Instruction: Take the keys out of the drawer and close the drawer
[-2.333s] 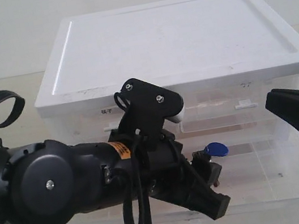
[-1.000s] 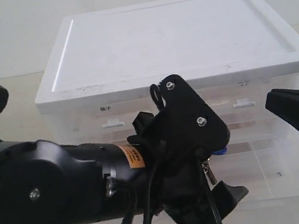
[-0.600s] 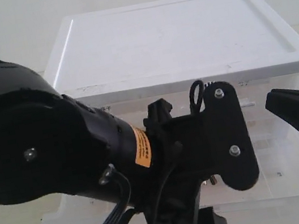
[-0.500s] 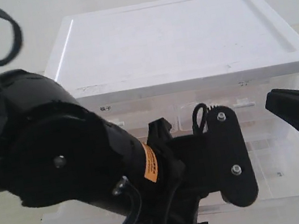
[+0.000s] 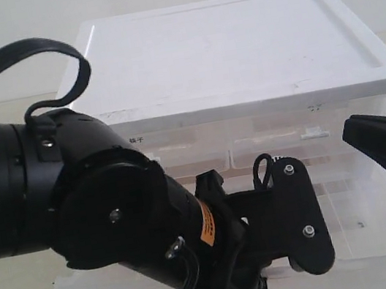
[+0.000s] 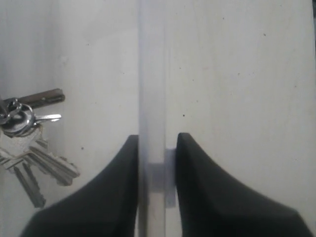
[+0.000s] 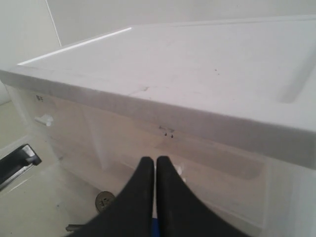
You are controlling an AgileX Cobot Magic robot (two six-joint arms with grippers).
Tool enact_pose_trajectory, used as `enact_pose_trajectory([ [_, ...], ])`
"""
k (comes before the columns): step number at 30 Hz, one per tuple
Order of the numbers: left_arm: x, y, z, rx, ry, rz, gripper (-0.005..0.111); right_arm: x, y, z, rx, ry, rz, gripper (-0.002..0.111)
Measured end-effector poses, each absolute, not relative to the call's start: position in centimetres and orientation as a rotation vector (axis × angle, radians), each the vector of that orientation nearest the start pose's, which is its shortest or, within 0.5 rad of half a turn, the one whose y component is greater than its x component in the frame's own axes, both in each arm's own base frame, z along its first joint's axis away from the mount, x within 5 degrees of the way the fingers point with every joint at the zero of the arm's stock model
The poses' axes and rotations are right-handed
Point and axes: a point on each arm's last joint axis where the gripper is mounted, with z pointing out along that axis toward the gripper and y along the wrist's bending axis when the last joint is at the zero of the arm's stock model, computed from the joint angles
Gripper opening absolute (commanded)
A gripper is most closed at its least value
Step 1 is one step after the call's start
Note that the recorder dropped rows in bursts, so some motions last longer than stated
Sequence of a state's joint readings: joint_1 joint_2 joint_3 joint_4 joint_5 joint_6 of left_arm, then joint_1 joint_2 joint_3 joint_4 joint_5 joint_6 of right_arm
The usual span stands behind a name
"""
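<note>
Beside the clear drawer wall, silver keys on a ring, left jaws pinching it, right jaws clenched.

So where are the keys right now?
In the left wrist view the keys lie flat on the pale surface beside the clear wall that the left gripper grips; in the exterior view the left arm hides them.
</note>
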State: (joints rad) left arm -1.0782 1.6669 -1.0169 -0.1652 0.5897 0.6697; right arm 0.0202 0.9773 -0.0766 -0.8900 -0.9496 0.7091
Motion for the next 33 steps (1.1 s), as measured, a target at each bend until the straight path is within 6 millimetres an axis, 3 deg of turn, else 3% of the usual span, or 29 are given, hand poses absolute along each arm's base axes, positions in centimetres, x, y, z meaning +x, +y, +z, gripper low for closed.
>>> enact_pose_trajectory([
  [8,11.7,-29.8,20.7,-2.562,-2.297,0.430,0.004,13.1,6.0,20.5,-0.467,1.616,0.646,0.000],
  [14,11.6,-29.9,20.9,-2.549,-2.311,0.443,0.007,13.1,6.0,20.5,-0.467,1.616,0.646,0.000],
  [17,11.6,-29.9,20.9,-2.542,-2.321,0.445,0.022,13.1,6.0,20.5,-0.467,1.616,0.646,0.000],
  [21,11.7,-29.9,20.9,-2.547,-2.327,0.449,0.052,13.1,6.0,20.5,-0.466,1.618,0.645,0.000],
  [24,11.7,-30.0,21.2,-2.547,-2.344,0.460,0.066,13.1,6.0,20.5,-0.466,1.618,0.645,0.000],
  [30,11.9,-30.2,23.5,-2.598,-2.419,0.536,0.067,13.1,6.0,20.5,-0.466,1.620,0.644,0.000],
  [33,12.0,-30.0,25.3,-2.589,-2.538,0.626,0.067,13.1,6.0,20.5,-0.466,1.620,0.644,0.000],
])
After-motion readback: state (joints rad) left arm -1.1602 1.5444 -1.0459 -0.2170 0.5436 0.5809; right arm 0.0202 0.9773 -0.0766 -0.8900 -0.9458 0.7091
